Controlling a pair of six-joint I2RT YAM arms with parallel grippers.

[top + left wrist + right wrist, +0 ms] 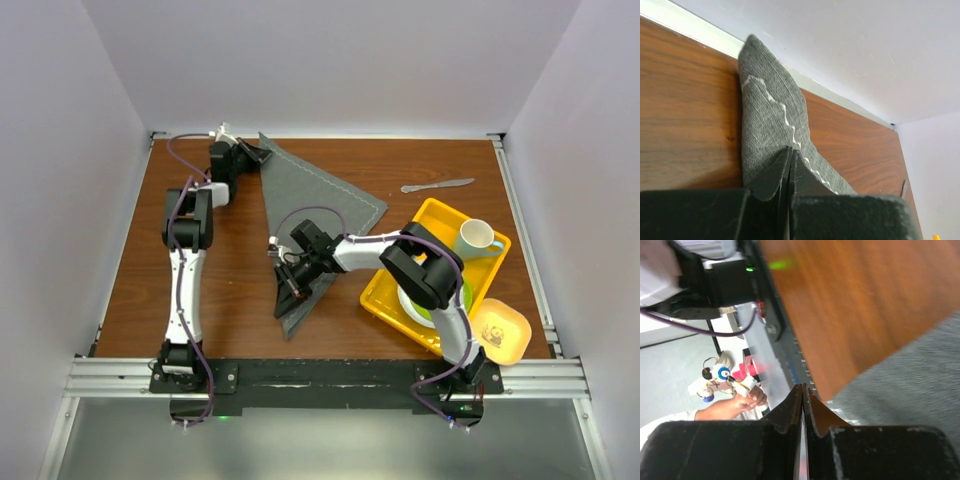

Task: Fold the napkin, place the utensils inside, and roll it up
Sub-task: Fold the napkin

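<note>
The dark grey napkin [320, 205] lies as a long triangle from the far edge of the table, left of the middle, toward the near middle. My left gripper [252, 154] is shut on its far corner, and the cloth [770, 125] stands up beyond the tips [789, 150]. At the napkin's near left edge sits my right gripper [293, 284], jaws shut. There the cloth [920, 380] lies against the right finger, and no fabric shows between the tips [803, 386]. One of the utensils, a slim silvery knife [437, 186], rests on the wood at the far right.
A yellow tray [432, 212] at the right holds a pale mug [478, 238] and a green plate [466, 298] partly under my right arm. A yellow bowl [500, 332] sits by the tray's near corner. White walls close in the far and side edges.
</note>
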